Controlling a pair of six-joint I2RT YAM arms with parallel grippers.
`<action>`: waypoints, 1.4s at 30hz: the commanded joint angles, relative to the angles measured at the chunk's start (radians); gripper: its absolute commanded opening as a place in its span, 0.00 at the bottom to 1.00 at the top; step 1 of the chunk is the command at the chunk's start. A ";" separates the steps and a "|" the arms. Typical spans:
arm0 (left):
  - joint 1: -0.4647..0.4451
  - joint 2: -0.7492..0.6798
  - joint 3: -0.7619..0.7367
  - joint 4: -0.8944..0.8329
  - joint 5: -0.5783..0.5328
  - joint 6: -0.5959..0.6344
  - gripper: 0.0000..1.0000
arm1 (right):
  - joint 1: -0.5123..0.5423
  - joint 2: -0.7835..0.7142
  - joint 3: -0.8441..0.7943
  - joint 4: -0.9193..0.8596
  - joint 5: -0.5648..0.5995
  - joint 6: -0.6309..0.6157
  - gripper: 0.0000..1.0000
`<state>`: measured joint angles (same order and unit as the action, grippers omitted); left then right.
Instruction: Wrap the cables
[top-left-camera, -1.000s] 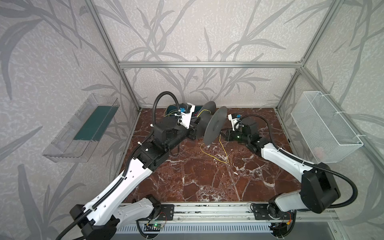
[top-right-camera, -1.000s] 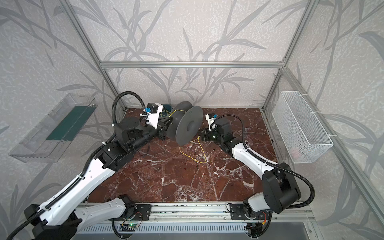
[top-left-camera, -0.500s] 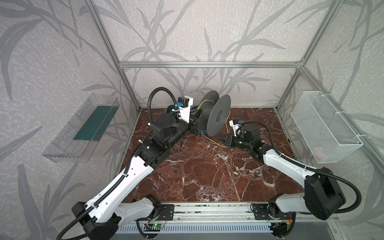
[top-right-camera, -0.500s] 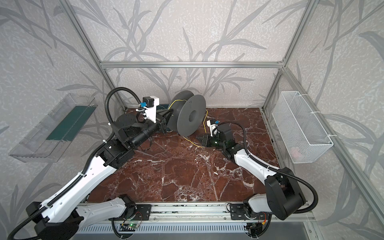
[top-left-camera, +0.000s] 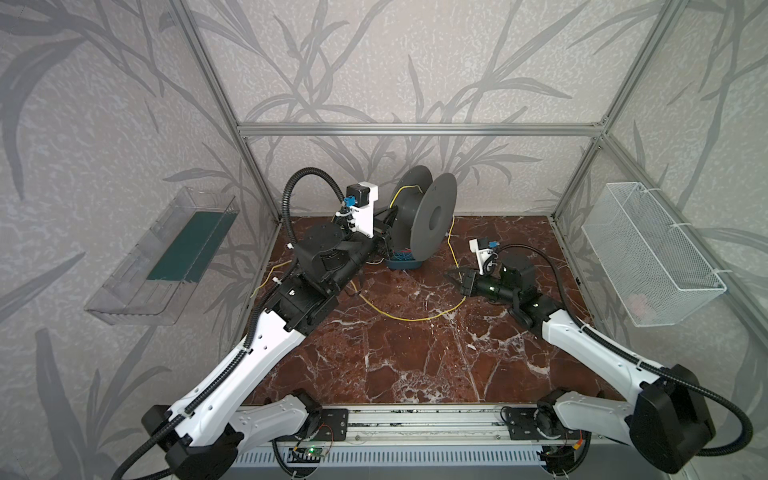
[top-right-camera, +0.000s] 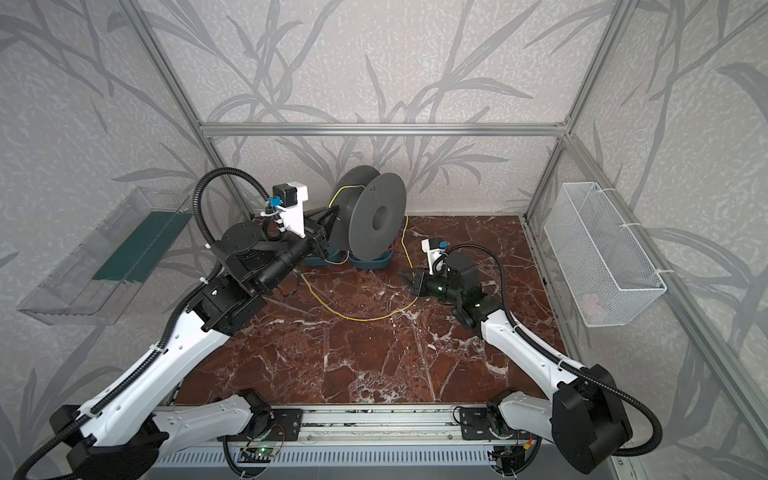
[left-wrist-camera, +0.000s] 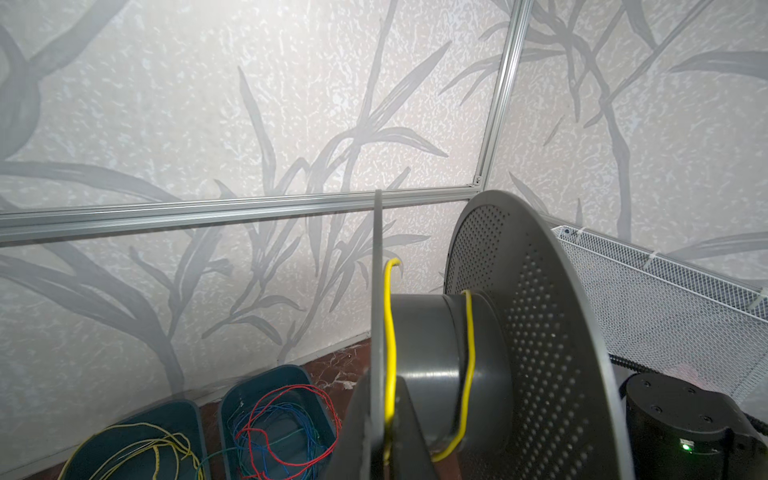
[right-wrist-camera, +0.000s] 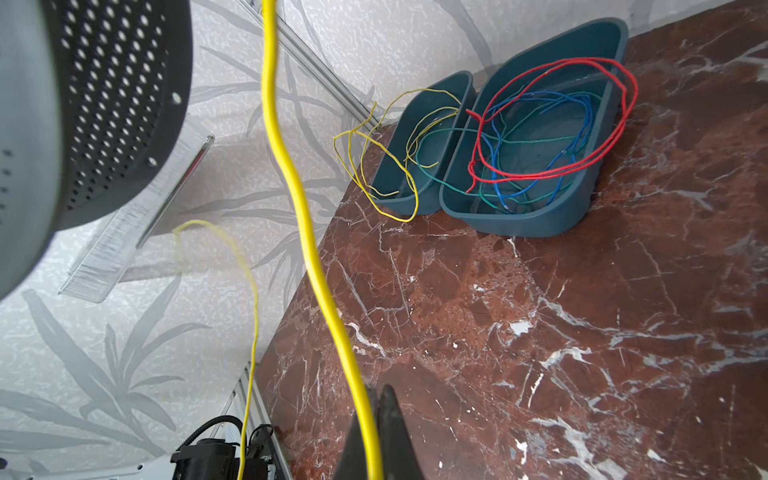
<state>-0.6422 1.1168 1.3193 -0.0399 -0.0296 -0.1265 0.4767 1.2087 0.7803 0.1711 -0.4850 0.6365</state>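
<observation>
The grey perforated spool is held upright, near the back wall. My left gripper is shut on the edge of its thin near flange. A yellow cable lies around the hub. From the spool, the cable drops to my right gripper. It then trails in a loose loop on the marble floor. In the right wrist view, my right gripper is shut on that yellow cable.
Two dark blue bins sit below the spool: one holds red, blue and green wires, the other thin yellow ones. A white wire basket hangs on the right wall. A clear tray hangs on the left wall.
My left arm has lifted the spool and turned it from tilted to upright. The right gripper opened briefly and shut on the cable again. The floor loop has spread wider.
</observation>
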 joint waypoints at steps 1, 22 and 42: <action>0.013 -0.002 0.081 0.188 -0.079 -0.041 0.00 | 0.019 0.010 0.028 -0.107 0.026 -0.066 0.00; -0.002 0.329 0.149 0.519 -0.412 0.117 0.00 | 0.459 0.119 0.219 -0.297 0.340 -0.230 0.00; -0.037 0.446 0.102 0.301 -0.465 0.381 0.00 | 0.495 -0.121 0.383 -0.510 0.514 -0.408 0.00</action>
<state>-0.7013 1.5349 1.4078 0.2359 -0.4160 0.1234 0.9424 1.1187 1.0767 -0.2882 0.0647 0.3122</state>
